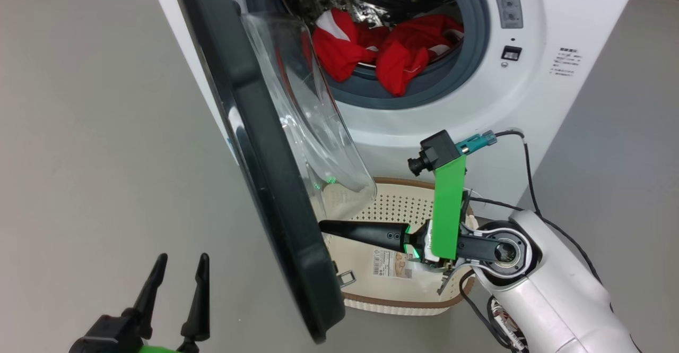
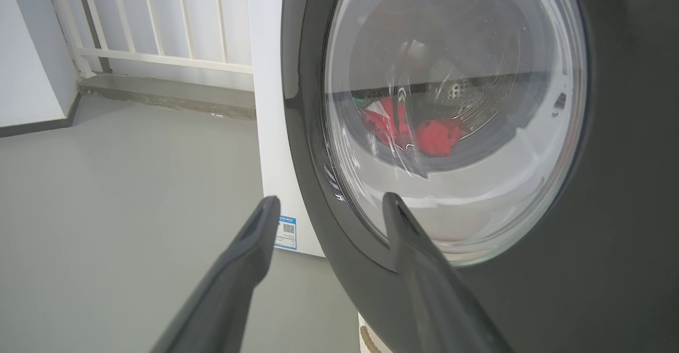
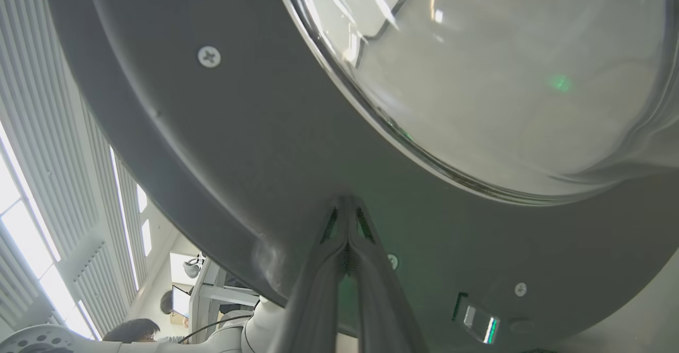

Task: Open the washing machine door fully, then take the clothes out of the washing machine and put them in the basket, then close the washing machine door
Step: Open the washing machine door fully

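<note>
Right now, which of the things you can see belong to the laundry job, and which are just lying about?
For the job:
washing machine door, part open
clothes, in the drum
washing machine
basket, on the floor by the door
right gripper, shut, at the door's inner face
left gripper, open

Just about:
white railing
person at a screen

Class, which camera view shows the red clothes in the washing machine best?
The head view: the clothes lie in plain sight in the open washing machine, white patches visible. The left wrist view catches them small and blurred through the door glass. The right wrist view faces the door's inner side.
</note>
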You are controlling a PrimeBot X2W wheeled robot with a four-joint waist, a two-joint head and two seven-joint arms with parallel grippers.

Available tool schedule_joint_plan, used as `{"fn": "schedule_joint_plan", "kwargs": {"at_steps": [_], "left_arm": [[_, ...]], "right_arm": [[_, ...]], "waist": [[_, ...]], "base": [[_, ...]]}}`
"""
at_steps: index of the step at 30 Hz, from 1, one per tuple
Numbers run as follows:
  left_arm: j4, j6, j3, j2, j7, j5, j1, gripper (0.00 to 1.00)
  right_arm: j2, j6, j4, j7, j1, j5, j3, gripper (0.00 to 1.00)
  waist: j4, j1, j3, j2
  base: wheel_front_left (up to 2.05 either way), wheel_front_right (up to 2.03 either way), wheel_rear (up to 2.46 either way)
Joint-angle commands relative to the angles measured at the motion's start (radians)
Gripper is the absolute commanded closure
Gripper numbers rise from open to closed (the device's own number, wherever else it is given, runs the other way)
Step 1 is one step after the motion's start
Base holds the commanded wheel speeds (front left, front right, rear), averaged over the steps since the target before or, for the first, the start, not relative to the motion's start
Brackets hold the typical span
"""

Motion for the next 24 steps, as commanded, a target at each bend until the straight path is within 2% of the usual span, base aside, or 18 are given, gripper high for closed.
{"fn": "schedule_joint_plan", "kwargs": {"at_steps": [1, 24], "left_arm": [[-0.018, -0.003, 0.037, 0.010, -0.009, 0.006, -0.014, 0.00], [0.011, -0.003, 0.081, 0.010, -0.009, -0.001, -0.008, 0.00]], "right_arm": [[0.034, 0.002, -0.038, 0.006, 0.011, -0.014, 0.015, 1.00], [0.064, 0.002, -0.044, 0.012, 0.017, -0.017, 0.040, 1.00]], "waist": [[0.008, 0.0000, 0.001, 0.0000], [0.102, 0.0000, -0.012, 0.0000]], "base": [[0.00, 0.00, 0.00], [0.00, 0.00, 0.00]]}}
